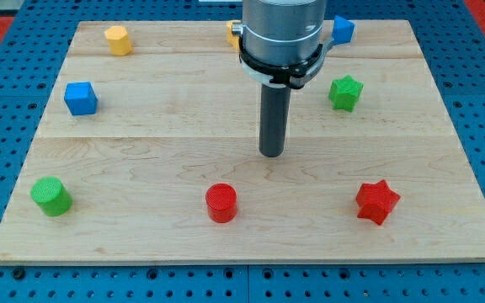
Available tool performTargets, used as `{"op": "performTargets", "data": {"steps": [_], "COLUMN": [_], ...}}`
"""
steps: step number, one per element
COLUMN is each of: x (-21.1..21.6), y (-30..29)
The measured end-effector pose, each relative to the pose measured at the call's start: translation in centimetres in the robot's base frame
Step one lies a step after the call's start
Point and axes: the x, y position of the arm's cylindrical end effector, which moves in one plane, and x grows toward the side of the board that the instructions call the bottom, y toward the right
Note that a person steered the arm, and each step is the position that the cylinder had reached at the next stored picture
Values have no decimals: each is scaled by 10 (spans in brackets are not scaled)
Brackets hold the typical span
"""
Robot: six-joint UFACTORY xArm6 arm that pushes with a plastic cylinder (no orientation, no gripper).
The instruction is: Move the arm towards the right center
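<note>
My tip (271, 154) rests near the middle of the wooden board (141, 143), a little right of centre. The green star block (344, 93) lies up and to the right of the tip. The red star block (377, 202) lies down and to the right. The red cylinder (221, 203) lies below the tip, slightly left. No block touches the tip.
A blue cube (81, 98) sits at the left, a green cylinder (51, 196) at the bottom left, a yellow block (119, 39) at the top left. A blue block (342, 30) and an orange-yellow block (233, 32) at the top are partly hidden behind the arm.
</note>
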Motion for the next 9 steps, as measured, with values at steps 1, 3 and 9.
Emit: {"op": "performTargets", "data": {"steps": [1,3,9], "x": [-10,-8,-30], "y": [0,-2,183]}}
